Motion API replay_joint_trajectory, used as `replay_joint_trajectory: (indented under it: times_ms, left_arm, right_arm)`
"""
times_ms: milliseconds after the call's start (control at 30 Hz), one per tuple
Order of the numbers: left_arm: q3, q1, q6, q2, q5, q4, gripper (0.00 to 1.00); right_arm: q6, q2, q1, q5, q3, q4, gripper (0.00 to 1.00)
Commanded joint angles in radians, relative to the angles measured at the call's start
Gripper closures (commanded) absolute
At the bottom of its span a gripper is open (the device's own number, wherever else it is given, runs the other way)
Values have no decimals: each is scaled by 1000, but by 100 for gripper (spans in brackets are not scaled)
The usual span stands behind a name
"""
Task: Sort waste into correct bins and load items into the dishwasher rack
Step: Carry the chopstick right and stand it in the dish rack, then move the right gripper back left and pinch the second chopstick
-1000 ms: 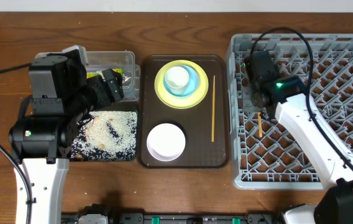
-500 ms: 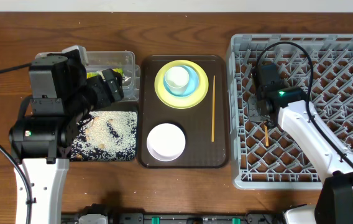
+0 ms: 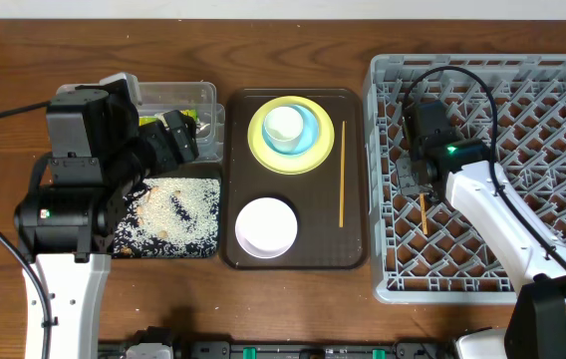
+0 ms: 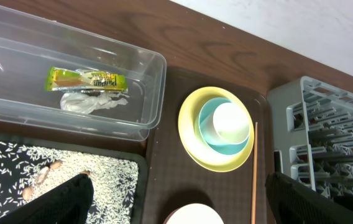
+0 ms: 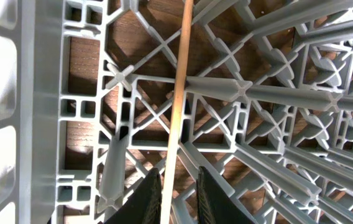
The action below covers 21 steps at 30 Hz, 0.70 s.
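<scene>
My right gripper (image 3: 416, 185) is over the left part of the grey dishwasher rack (image 3: 562, 150), letting go of a wooden chopstick (image 5: 178, 106) that hangs down among the pegs (image 3: 422, 212). The second chopstick (image 3: 342, 172) lies on the brown serving tray (image 3: 353, 249). There too, a white cup (image 3: 284, 125) sits in a light blue bowl (image 3: 309, 137) on a yellow plate (image 3: 260, 152), and a white bowl (image 3: 266, 225) stands nearer. My left gripper (image 4: 189, 208) is open and empty. The clear tub (image 4: 155, 68) holds the wrapper (image 4: 86, 79) and tissue (image 4: 92, 101). The black tray (image 3: 124, 242) holds rice (image 4: 102, 186).
The two bins sit one behind the other at the left, under my left arm (image 3: 74, 170). The rack's upright pegs (image 5: 276, 93) crowd round the released chopstick. Bare wooden table (image 3: 293, 309) lies along the front.
My right gripper has moved a little right and toward the front with the chopstick, which now hangs deeper among the pegs. The left arm has not moved.
</scene>
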State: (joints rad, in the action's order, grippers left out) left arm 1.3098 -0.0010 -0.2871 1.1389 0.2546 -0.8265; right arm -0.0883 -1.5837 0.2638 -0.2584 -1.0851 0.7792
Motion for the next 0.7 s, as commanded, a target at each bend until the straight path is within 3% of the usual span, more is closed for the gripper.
replay_joint_trajectory:
  times_ms: [0,167,300,500,667]
  left_arm:
    - [9,5,10,6,-13,0,9]
    - [9,5,10,6,-13,0,9]
    - [9,5,10,6,-13,0,9]
    - [9,5,10,6,-13,0,8]
    - [9,5,10,6,-13,0,9]
  right_arm:
    - [26,16,3,0,-45,10,77]
    - [13,61,36,73,-163,63,72]
    - [-80,100,83,227,-238,45,70]
    - [-239,118,168,279,-242,3,68]
    - [-268,101,240,275,-241,19,70]
